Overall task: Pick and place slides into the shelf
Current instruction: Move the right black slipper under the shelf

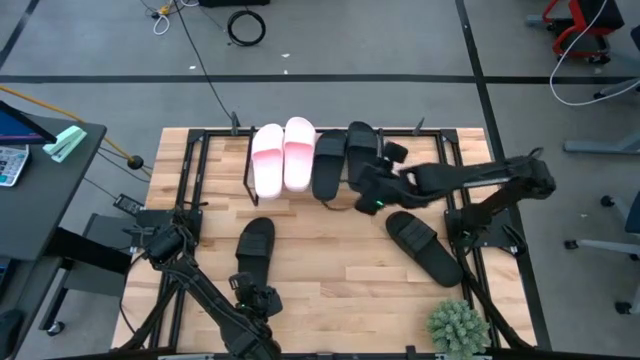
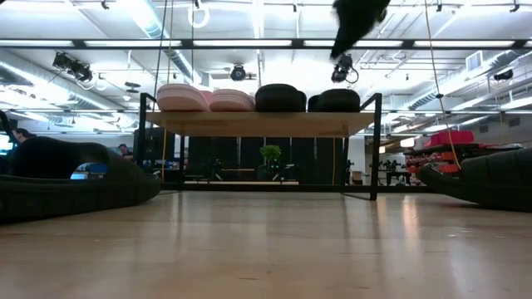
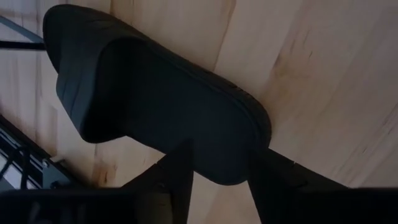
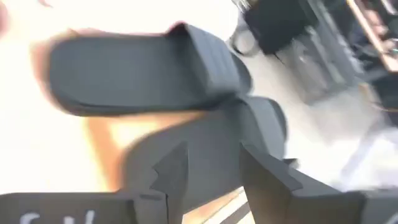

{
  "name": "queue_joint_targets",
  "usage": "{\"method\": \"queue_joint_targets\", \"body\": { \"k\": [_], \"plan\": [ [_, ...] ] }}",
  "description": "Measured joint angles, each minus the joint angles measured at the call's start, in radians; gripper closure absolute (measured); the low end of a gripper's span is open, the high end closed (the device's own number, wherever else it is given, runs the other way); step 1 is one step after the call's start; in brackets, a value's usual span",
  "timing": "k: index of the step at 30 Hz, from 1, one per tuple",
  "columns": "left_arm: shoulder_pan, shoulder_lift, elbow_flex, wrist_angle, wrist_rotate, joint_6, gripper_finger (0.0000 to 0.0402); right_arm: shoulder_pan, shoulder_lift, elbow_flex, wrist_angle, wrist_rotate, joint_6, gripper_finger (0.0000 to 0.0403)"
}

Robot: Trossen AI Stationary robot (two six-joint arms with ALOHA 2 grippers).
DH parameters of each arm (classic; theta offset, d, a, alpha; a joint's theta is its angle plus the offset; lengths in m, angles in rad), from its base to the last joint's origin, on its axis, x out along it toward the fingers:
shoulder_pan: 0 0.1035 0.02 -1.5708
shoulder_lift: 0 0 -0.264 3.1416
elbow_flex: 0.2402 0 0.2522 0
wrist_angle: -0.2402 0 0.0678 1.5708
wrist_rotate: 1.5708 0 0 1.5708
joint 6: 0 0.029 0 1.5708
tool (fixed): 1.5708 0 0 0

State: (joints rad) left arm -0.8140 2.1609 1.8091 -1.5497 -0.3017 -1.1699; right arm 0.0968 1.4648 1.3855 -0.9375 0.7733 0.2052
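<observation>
Black rubber slide (image 1: 252, 248) lies on the table, heel between the left gripper's (image 3: 219, 163) parted fingers; close squarely before lifting toward the plank-topped wire shelf (image 2: 262, 123). The right gripper (image 1: 372, 190), seemingly parted, hovers by the shelf.

Wooden bench (image 1: 330, 270) carries the shelf (image 1: 300, 196) at its far side and two black slides: one left (image 1: 254, 247), one right (image 1: 424, 246). Shelf top holds two pink slides (image 1: 284, 156) and two black slides (image 1: 343, 155), side by side.

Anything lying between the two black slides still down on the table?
No. In the high view only bare table separates the left black slide from the right black slide.
</observation>
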Motion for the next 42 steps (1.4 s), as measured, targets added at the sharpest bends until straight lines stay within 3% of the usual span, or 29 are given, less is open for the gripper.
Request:
{"method": "queue_joint_targets", "body": {
  "k": [9, 16, 22, 27, 33, 39, 42],
  "plan": [
    [-0.003, 0.0, 0.0, 0.001, 0.0, 0.099, 0.0225, 0.281, -0.16, 0.001, -0.004, -0.305, 0.241, 0.0259],
    [0.028, -0.001, -0.108, 0.098, -0.019, 0.147, 0.0219, 0.435, -0.148, -0.001, -0.002, -0.293, 0.293, 0.0259],
    [0.076, -0.001, -0.288, 0.111, -0.017, 0.161, 0.022, 0.486, -0.119, -0.001, -0.002, -0.292, 0.293, 0.026],
    [0.139, -0.005, -0.352, 0.095, -0.008, 0.189, 0.0222, 0.498, -0.118, -0.001, -0.002, -0.291, 0.293, 0.026],
    [0.216, -0.001, -0.363, 0.106, -0.008, 0.317, 0.0267, 0.495, -0.123, -0.001, -0.002, -0.291, 0.292, 0.026],
    [0.271, 0.003, -0.355, 0.135, -0.016, 0.369, 0.0376, 0.495, -0.123, -0.001, -0.002, -0.291, 0.292, 0.026],
    [0.276, 0.003, -0.311, 0.125, -0.019, 0.373, 0.0391, 0.495, -0.123, -0.001, -0.002, -0.291, 0.293, 0.026]
  ]
}}
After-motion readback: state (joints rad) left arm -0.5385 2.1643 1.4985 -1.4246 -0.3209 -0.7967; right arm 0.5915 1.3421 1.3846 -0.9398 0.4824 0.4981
